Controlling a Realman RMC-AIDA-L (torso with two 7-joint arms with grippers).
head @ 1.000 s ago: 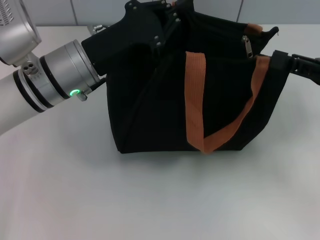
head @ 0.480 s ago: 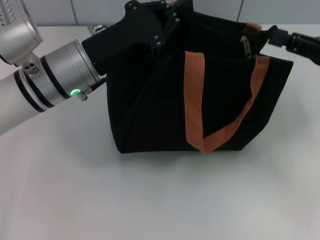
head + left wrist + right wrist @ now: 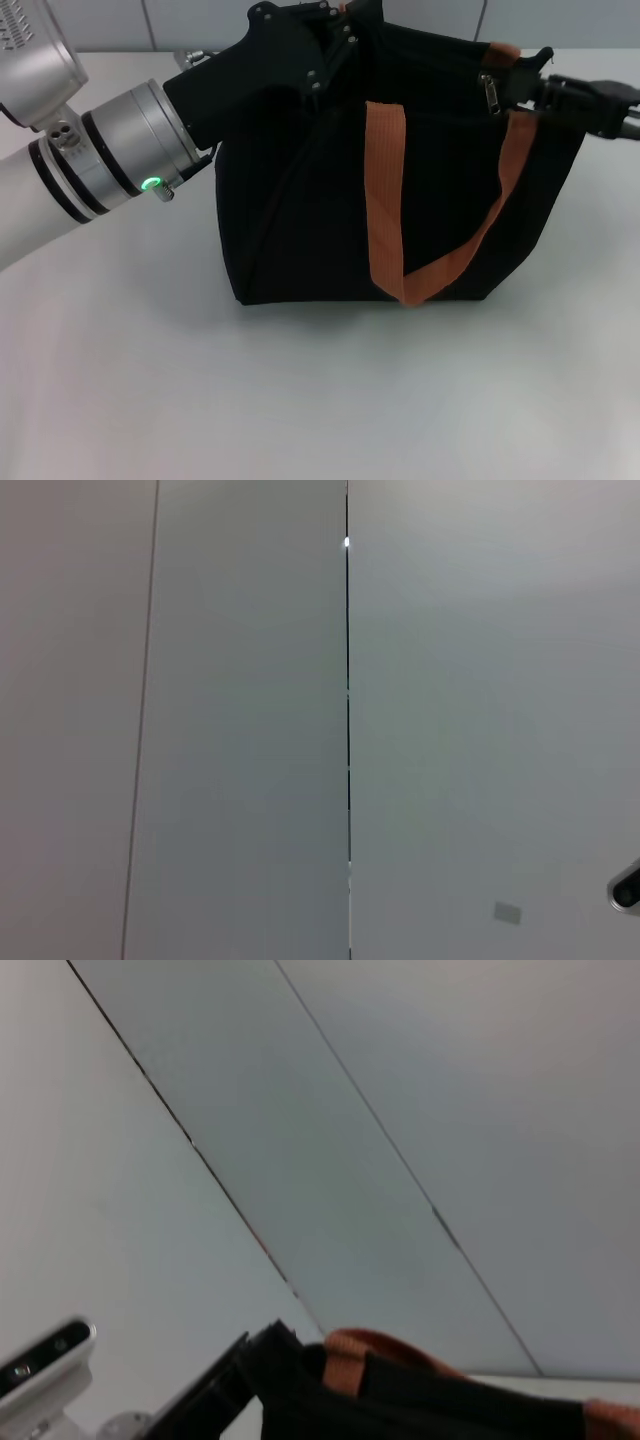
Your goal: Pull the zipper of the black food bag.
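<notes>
White tabletop [image 3: 300,400] all around, with grey wall panels [image 3: 250,730] behind, so you've got a pretty plain scene. Your black food bag [image 3: 400,200] sits upright around the middle of the table, slightly toward the right side, with an orange-brown strap handle [image 3: 400,270] drooping down its front face in a V shape.

Your left gripper [image 3: 300,50] is up at the bag's top left corner, black housing pressed right against the fabric edge. Can't tell from the head view whether it's pinching anything, the fingers are buried against the black cloth. The left wrist view only gives you wall.

The zipper [image 3: 491,92] hangs as a small silver pull near the top right corner of the bag, just under the orange tab at the rim. Your right gripper [image 3: 535,88] comes in from the right at that same height, its tip just beside the pull, maybe touching it. It's not clamped on it, but whether it's spread apart, I honestly can't tell. The right wrist view catches the bag's top edge and strap against the wall.
</notes>
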